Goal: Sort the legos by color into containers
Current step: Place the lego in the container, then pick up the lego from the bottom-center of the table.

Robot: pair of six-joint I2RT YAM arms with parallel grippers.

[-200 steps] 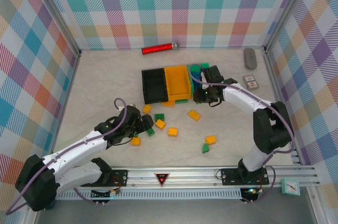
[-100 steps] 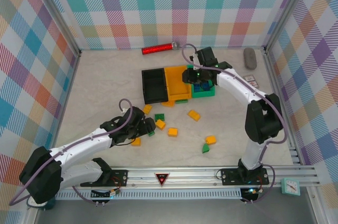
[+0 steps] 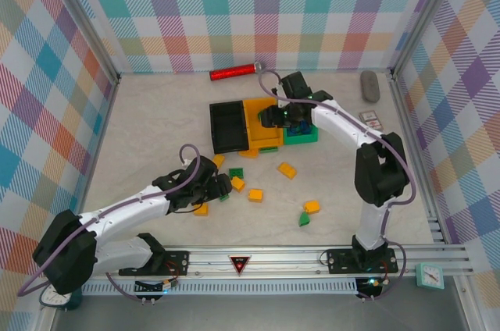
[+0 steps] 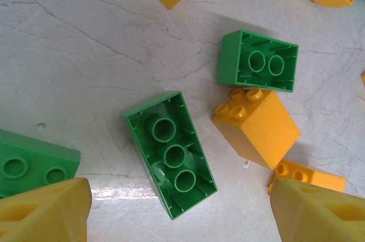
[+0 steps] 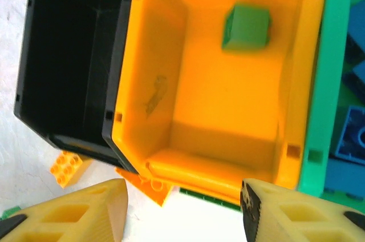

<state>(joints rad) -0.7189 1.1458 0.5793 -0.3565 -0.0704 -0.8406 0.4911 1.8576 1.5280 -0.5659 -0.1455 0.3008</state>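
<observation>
- Left fingers (image 4: 45, 213): open and empty, poised over an upturned green lego (image 4: 170, 153) toward the counter's near edge. Hazard: an orange lego (image 4: 256, 126) lies just beside it, so closing may pinch both or push the green one askew.
- Right fingers (image 5: 285, 213): apart and empty, above the orange-yellow container (image 5: 171, 82) toward the far edge. The green lego (image 5: 246, 26) they just released lies inside it, not in the adjoining green container (image 5: 319, 111). The green one holds blue legos.
</observation>
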